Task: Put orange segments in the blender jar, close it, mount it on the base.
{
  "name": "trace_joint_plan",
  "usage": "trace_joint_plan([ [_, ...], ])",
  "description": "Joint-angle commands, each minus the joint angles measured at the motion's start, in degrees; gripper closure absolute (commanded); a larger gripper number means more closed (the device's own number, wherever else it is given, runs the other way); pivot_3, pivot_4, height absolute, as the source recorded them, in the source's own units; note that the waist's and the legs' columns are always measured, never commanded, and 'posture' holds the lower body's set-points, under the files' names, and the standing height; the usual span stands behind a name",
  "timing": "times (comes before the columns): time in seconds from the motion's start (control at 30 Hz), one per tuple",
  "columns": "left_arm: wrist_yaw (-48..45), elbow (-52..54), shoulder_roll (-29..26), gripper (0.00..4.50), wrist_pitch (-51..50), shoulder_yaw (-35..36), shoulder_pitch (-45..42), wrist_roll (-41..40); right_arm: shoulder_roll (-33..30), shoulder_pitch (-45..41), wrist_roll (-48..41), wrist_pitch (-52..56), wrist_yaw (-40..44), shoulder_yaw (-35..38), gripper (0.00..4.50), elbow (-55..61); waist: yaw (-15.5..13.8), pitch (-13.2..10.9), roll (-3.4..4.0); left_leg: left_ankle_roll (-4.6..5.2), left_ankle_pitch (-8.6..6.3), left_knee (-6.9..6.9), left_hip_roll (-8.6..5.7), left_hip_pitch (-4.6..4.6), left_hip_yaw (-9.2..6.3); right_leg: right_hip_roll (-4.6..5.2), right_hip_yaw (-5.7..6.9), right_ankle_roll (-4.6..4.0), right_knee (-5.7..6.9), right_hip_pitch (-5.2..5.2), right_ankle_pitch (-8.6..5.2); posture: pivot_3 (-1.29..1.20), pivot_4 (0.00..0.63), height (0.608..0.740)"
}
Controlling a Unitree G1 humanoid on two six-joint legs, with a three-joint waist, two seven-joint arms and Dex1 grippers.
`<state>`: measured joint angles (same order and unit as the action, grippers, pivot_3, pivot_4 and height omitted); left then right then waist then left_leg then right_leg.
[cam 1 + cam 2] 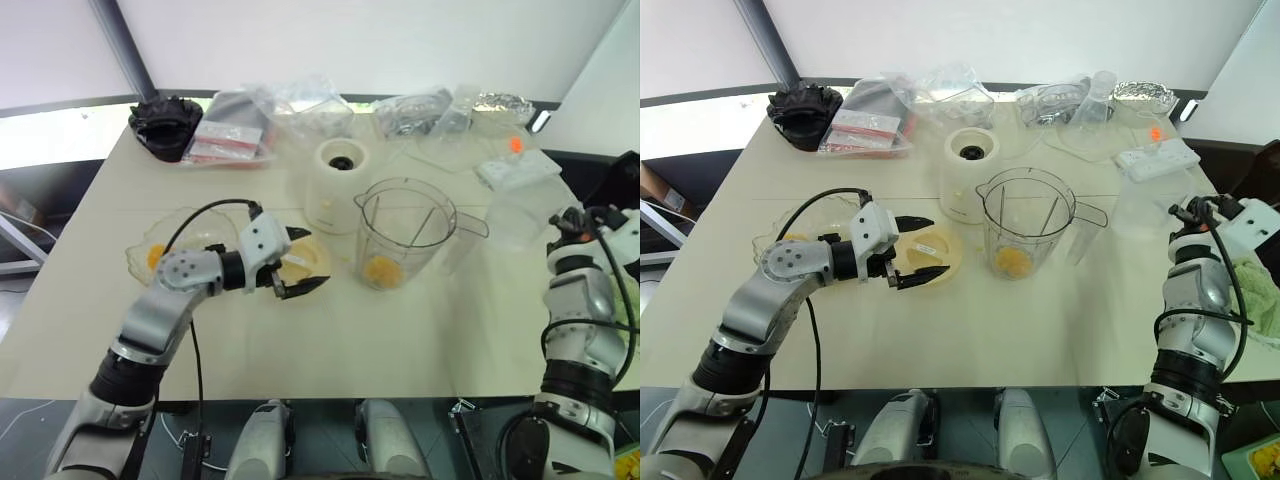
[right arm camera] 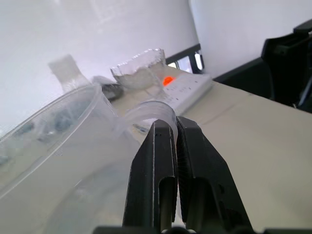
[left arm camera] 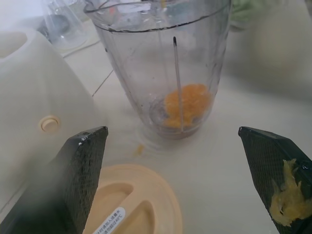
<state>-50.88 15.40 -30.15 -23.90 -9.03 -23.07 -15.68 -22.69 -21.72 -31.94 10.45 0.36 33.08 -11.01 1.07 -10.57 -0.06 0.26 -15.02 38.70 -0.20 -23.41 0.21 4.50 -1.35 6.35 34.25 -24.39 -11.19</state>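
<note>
Inside the ribbed clear blender jar (image 1: 404, 236), glossy orange segments (image 1: 381, 270).

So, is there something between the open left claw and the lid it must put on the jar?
Nothing visible. The left claw hangs open directly over the cream lid, and the blender jar stands beside it uncovered.

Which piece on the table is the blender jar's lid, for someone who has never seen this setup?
Start at the cream-white base in the middle of the table, with the clear blender jar in front of it. The lid lies flat on the table beside the jar, under the open left gripper. It is a low cream disc bearing a small label, unlike the tall base.
</note>
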Motion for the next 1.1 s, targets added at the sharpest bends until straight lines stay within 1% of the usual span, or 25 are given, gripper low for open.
trace_joint_plan([
  [0.03, -0.31, 0.69, 0.47, 0.00, -1.52, 3.80, -1.76, -4.43, -3.35, -2.92, -1.32, 1.11, 1.23, 0.81, 4.43, 5.51, -0.03, 0.00, 0.00, 0.00, 0.00, 0.00, 0.00, -0.01, 0.00, 0.00, 0.00, 0.00, 0.00, 0.00, 0.00, 0.00, 0.150, 0.740],
  [0.23, -0.13, 0.21, 0.69, 0.00, -3.93, 5.27, -2.53, -7.74, -7.27, -4.91, -2.00, 5.28, 3.53, 0.06, 4.43, 8.80, -0.13, 0.00, 0.01, 0.00, 0.00, -0.02, -0.02, -0.03, 0.01, 0.00, 0.00, 0.02, -0.01, -0.02, -0.01, 0.00, 0.150, 0.740],
  [0.5, 0.40, -0.71, 1.32, 0.00, -2.53, 4.03, -2.41, -6.91, -13.01, -6.26, -3.34, 10.94, 8.33, -0.45, 4.43, 14.25, -0.19, -0.01, 0.01, 0.00, 0.00, -0.07, -0.04, -0.03, 0.03, -0.01, 0.01, 0.02, -0.03, -0.03, -0.01, 0.00, 0.150, 0.740],
  [0.83, -0.42, -2.35, 1.47, 0.00, 0.18, 2.38, -3.18, -5.16, -16.57, -5.34, -5.34, 17.41, 11.53, 0.36, 4.43, 22.75, -0.31, -0.01, 0.01, 0.00, 0.00, -0.10, -0.04, -0.04, 0.04, 0.00, 0.00, 0.01, -0.05, -0.07, -0.01, 0.00, 0.150, 0.740],
  [1.1, -1.54, -4.31, 1.37, 0.00, 1.97, 1.83, -4.18, -4.49, -18.53, -3.88, -3.31, 18.35, 12.89, -0.16, 4.43, 26.80, -0.38, -0.02, 0.00, 0.00, 0.00, -0.10, -0.03, -0.05, 0.04, 0.01, 0.00, 0.01, -0.07, -0.07, -0.01, 0.00, 0.150, 0.740],
])
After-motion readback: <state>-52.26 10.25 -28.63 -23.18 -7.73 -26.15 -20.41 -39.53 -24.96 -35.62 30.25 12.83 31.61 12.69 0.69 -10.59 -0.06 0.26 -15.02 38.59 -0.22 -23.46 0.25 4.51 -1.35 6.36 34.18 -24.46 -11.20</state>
